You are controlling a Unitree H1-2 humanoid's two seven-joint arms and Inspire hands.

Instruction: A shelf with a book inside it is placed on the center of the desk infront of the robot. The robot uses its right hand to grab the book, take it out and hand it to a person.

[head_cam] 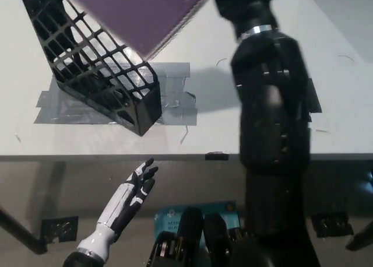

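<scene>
White worktop [326, 39] is filling most of the head view, with a grey floor showing below its front edge. Strips of grey tape [64, 106] are lying on the worktop under and beside a black lattice shelf [96, 74], which is standing at the upper left, tilted, with its open top facing up and nothing showing inside it. A patch of black tape [315, 98] is peeking out on the worktop just right of the black arm.

The right arm [271, 109] is reaching up the middle right of the picture, and its wrist is running out past the top edge, so the right hand itself is out of view and I cannot tell how its fingers are set. A purple book [140, 13] is hanging in the air at the top, just left of that wrist, above the shelf's right end and clear of it. Its cover is showing as a plain purple face, with no title or writing readable on it.

The left hand [135, 188] is resting low at the lower left, in front of the worktop's edge, fingers [147, 169] loosely apart and holding nothing.

On the floor near the bottom middle a light blue sheet [169, 217] is lying with dark print on it, too small to read. Black tape squares [60, 227] are marking the floor at the left and right.
</scene>
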